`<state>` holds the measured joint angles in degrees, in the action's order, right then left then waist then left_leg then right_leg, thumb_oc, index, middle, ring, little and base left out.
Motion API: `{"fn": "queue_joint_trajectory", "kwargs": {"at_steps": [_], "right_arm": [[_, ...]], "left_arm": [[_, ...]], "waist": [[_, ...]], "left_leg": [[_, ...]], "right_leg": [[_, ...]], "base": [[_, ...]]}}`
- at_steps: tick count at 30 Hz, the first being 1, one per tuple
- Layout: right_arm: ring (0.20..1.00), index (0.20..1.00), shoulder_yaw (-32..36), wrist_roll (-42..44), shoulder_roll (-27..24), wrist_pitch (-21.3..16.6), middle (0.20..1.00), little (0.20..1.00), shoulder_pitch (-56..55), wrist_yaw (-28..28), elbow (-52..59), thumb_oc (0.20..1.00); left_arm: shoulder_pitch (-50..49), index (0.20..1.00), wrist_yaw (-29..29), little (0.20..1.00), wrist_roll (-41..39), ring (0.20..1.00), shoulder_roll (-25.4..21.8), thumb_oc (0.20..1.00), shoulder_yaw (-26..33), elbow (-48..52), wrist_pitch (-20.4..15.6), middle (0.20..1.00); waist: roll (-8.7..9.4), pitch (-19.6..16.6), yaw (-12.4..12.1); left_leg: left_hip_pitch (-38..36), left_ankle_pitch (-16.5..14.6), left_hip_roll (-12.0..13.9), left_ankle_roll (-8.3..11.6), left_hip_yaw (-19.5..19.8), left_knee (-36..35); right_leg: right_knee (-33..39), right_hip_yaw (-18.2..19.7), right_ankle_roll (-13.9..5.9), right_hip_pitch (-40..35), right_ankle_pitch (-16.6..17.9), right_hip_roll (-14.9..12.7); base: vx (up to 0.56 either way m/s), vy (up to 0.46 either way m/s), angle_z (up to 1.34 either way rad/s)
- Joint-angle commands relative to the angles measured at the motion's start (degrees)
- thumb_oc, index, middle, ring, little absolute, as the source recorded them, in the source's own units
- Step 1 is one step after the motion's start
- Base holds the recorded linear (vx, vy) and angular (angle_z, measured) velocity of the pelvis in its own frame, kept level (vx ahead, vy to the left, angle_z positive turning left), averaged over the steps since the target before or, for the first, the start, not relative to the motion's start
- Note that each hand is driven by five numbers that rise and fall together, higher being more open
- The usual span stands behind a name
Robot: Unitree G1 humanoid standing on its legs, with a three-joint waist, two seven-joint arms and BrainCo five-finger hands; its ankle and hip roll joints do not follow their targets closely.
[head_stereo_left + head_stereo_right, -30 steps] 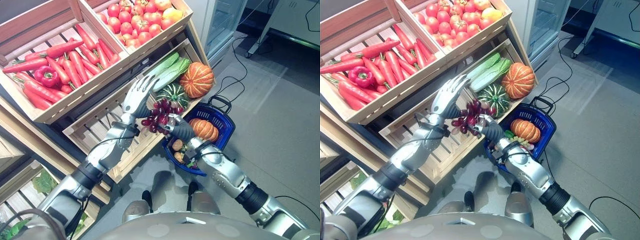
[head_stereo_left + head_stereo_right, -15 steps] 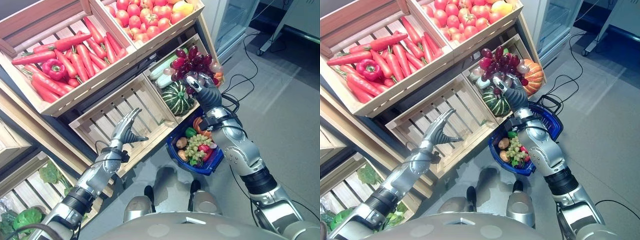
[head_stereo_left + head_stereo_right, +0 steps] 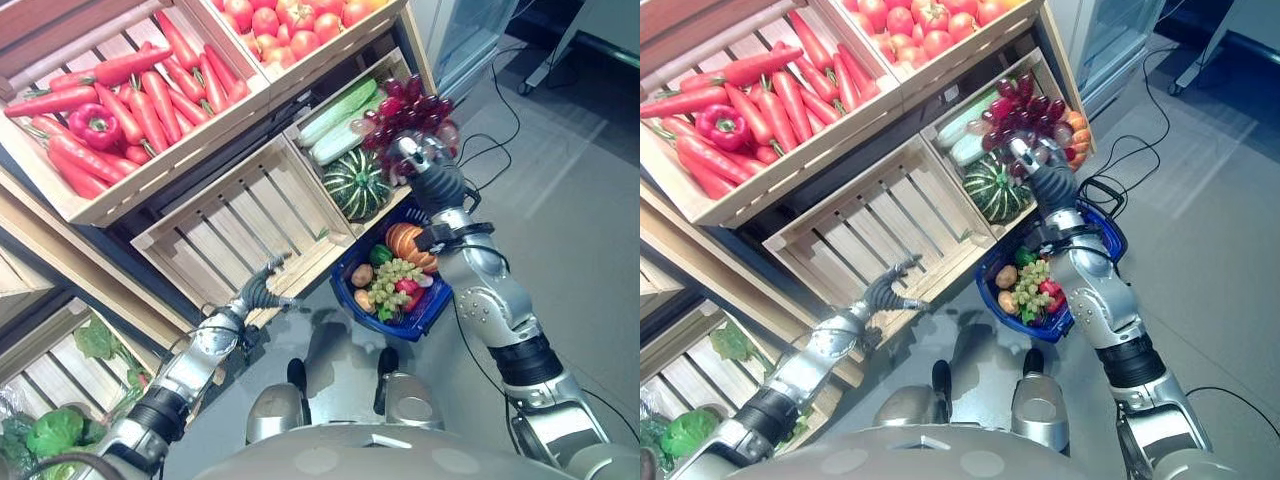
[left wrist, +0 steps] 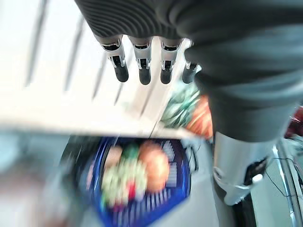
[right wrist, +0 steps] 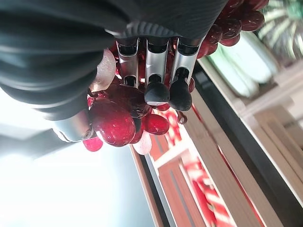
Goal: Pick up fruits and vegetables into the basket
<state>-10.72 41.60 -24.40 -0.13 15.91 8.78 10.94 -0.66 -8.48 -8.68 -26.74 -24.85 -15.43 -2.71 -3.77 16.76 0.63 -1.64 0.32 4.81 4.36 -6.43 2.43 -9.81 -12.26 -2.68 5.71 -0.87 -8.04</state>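
My right hand [image 3: 428,172] is raised above the blue basket [image 3: 435,306] and is shut on a bunch of dark red grapes [image 3: 409,106]; its fingers [image 5: 156,71] curl round the bunch [image 5: 118,118]. The basket [image 3: 1102,222] stands on the floor and holds a small orange pumpkin [image 3: 405,239], green grapes [image 3: 392,275] and other produce. My left hand [image 3: 258,292] hangs low by the front edge of the empty wooden crate [image 3: 235,215], fingers [image 4: 142,66] relaxed and holding nothing.
Wooden shelf crates hold carrots [image 3: 150,95] with a red pepper [image 3: 95,125], tomatoes [image 3: 290,15], and a striped green squash [image 3: 358,182] beside pale green vegetables [image 3: 340,120]. Leafy greens [image 3: 55,430] sit at lower left. Grey floor lies to the right.
My right hand with the red grapes has shifted slightly right and higher, over the basket. My left hand has dropped lower, away from the empty crate. The camera has shifted a little.
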Motion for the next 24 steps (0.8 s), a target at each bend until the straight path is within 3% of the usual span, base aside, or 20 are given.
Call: {"fn": "queue_joint_trajectory", "kwargs": {"at_steps": [1,2,4,7,12,15,20,21,24], "right_arm": [[0.200,0.200,4.66,-0.62,-1.79,-5.62,0.200,0.200,4.27,0.09,3.24,0.200],[0.200,0.200,4.66,-0.62,-1.79,-5.62,0.200,0.200,4.27,0.09,3.24,0.200],[0.200,0.200,6.70,0.55,-4.42,-6.02,0.200,0.200,5.83,-0.32,1.09,0.200],[0.200,0.200,7.46,1.85,-6.26,-7.17,0.200,0.200,6.65,-0.76,-1.56,0.200],[0.200,0.200,8.41,2.92,-7.23,-9.00,0.200,0.200,7.67,-1.95,-7.74,0.200],[0.200,0.200,9.17,4.42,-7.85,-8.85,0.200,0.200,8.11,-2.09,-11.07,0.200],[0.200,0.200,10.11,7.89,-9.44,-8.43,0.200,0.200,9.22,-2.53,-16.46,0.200],[0.200,0.200,9.99,8.01,-9.51,-8.38,0.200,0.200,9.07,-2.56,-17.31,0.200],[0.200,0.200,10.24,9.24,-10.52,-7.58,0.200,0.200,10.08,-3.40,-21.34,0.200]], "left_arm": [[-1.35,1.000,-10.25,1.000,-9.62,1.000,-0.13,1.000,1.02,1.32,2.96,1.000],[-1.35,1.000,-10.25,1.000,-9.62,1.000,-0.13,1.000,1.02,1.32,2.96,1.000],[-2.32,1.000,-14.49,1.000,-14.00,1.000,0.08,1.000,-0.62,0.39,5.04,1.000],[-2.61,1.000,-14.91,1.000,-18.17,1.000,0.90,1.000,-2.05,-2.12,5.31,1.000],[-2.62,1.000,-11.93,1.000,-20.42,1.000,3.15,1.000,-2.59,-8.26,2.13,1.000],[-2.81,1.000,-10.15,1.000,-22.28,1.000,4.06,1.000,-1.65,-10.38,0.83,1.000],[-3.45,1.000,-11.92,1.000,-26.08,1.000,4.16,1.000,-0.02,-11.15,-0.38,1.000],[-3.90,1.000,-12.23,1.000,-26.72,1.000,4.21,1.000,-0.12,-11.18,-0.48,1.000],[-4.62,1.000,-13.21,1.000,-29.93,1.000,4.38,1.000,0.51,-10.63,-1.71,1.000]], "waist": [[1.47,2.08,0.98],[1.47,2.08,0.98],[0.65,5.61,1.85],[0.10,8.80,2.65],[-0.71,13.03,3.26],[-1.74,13.03,2.95],[-3.81,13.03,1.91],[-4.03,13.03,1.87],[-5.61,13.03,1.23]], "left_leg": [[3.65,-8.03,0.99,-1.91,-0.98,8.80],[3.65,-8.03,0.99,-1.91,-0.98,8.80],[6.35,-7.19,0.86,-1.91,-1.38,9.29],[9.51,-6.47,0.83,-1.92,-1.80,10.49],[14.17,-5.62,0.68,-1.84,-2.37,12.55],[19.38,-4.55,0.39,-1.71,-2.47,13.42],[26.38,-3.15,-0.30,-1.47,-2.27,14.25],[25.83,-4.56,-0.55,-1.08,-1.82,14.64],[29.37,-3.72,-1.05,-1.03,-1.70,14.52]], "right_leg": [[-3.42,4.51,-5.11,0.68,-4.15,-3.68],[-3.42,4.51,-5.11,0.68,-4.15,-3.68],[-4.58,4.68,-4.57,3.75,-3.82,-3.35],[-6.67,4.62,-3.93,7.35,-3.67,-3.10],[-10.89,4.06,-3.05,12.73,-4.38,-3.15],[-13.81,3.42,-2.52,18.50,-4.97,-3.21],[-17.88,2.82,-1.93,26.41,-5.96,-3.50],[-19.02,3.28,-2.42,26.20,-7.74,-3.53],[-20.48,3.45,-1.91,30.24,-8.22,-3.15]], "base": [[-0.15,-0.002,0.01],[-0.23,0.004,0.04],[-0.27,0.008,0.05],[-0.19,-0.006,0.00],[-0.11,-0.017,-0.09],[-0.05,-0.034,0.00],[-0.01,-0.022,0.00],[0.07,-0.005,0.07],[0.01,-0.007,0.01]]}}
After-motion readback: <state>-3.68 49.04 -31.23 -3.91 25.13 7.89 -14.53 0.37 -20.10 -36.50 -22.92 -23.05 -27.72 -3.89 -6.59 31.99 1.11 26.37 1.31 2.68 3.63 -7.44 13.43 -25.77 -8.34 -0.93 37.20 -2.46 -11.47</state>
